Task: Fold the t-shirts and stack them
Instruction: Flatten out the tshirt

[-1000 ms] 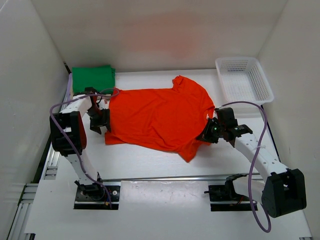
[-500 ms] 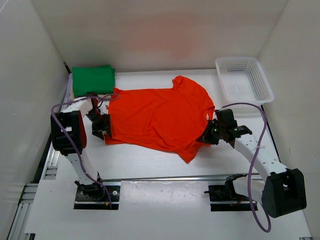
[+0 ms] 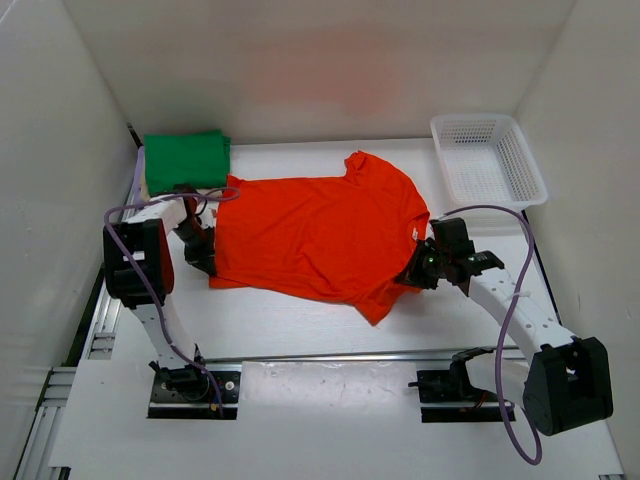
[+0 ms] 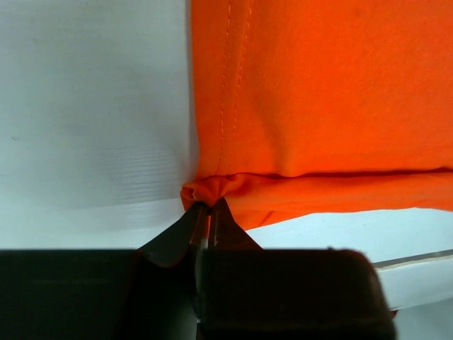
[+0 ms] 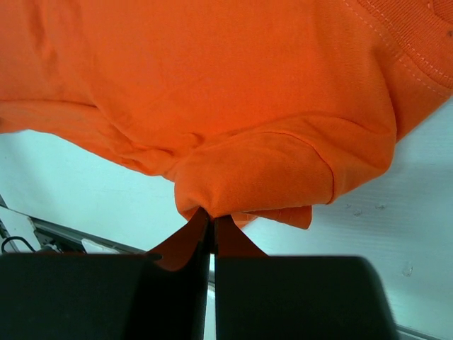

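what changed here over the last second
The left gripper, open beside the hem a second ago, has closed on the near hem corner of the orange-red t-shirt. Everything else is as it was. The right gripper stays shut on the shirt's opposite end and the shirt still lies spread out. The folded green t-shirt and the white basket have not moved.

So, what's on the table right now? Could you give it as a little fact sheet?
orange-red t-shirt: spread out in the middle, gripped at both ends
green t-shirt: folded, far left corner
basket: white lattice, far right corner
left gripper: shut on the orange-red t-shirt's hem corner
right gripper: shut on bunched cloth at its sleeve end
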